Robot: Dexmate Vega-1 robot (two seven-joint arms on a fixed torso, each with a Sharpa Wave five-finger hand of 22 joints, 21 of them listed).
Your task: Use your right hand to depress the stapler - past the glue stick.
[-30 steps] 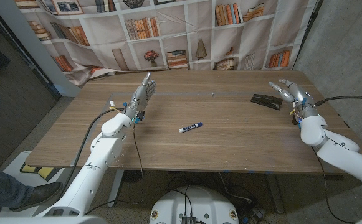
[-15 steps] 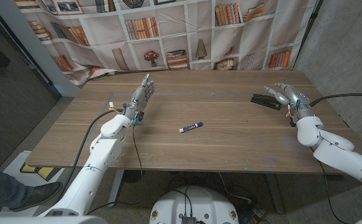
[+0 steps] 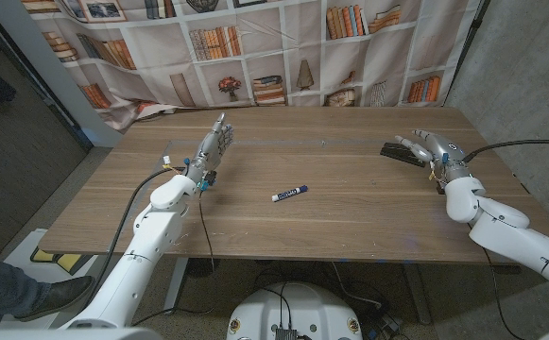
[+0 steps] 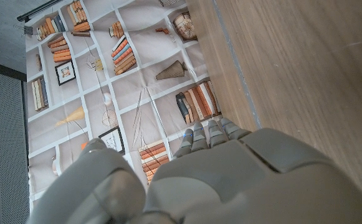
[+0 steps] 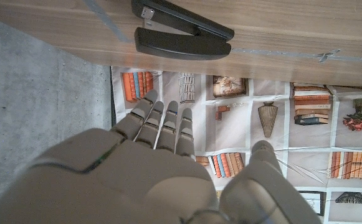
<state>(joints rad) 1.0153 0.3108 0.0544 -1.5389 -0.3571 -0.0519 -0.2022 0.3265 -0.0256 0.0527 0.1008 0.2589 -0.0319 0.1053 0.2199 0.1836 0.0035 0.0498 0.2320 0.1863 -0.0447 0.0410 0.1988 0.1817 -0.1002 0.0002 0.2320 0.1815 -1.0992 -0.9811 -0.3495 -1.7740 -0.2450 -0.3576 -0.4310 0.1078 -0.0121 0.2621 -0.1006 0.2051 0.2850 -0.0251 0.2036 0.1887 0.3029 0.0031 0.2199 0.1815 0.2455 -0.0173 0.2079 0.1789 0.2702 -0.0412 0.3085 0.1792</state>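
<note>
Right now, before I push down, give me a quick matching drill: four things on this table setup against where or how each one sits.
Things:
1. stapler
2. glue stick
3. left hand
4. right hand

States:
A. lying near the table's middle
B. fingers spread, just at the stapler
C. black, toward the far right of the table
D. fingers straight, holding nothing, over the table's left part

Pairs: 1-C, 2-A, 3-D, 4-B
</note>
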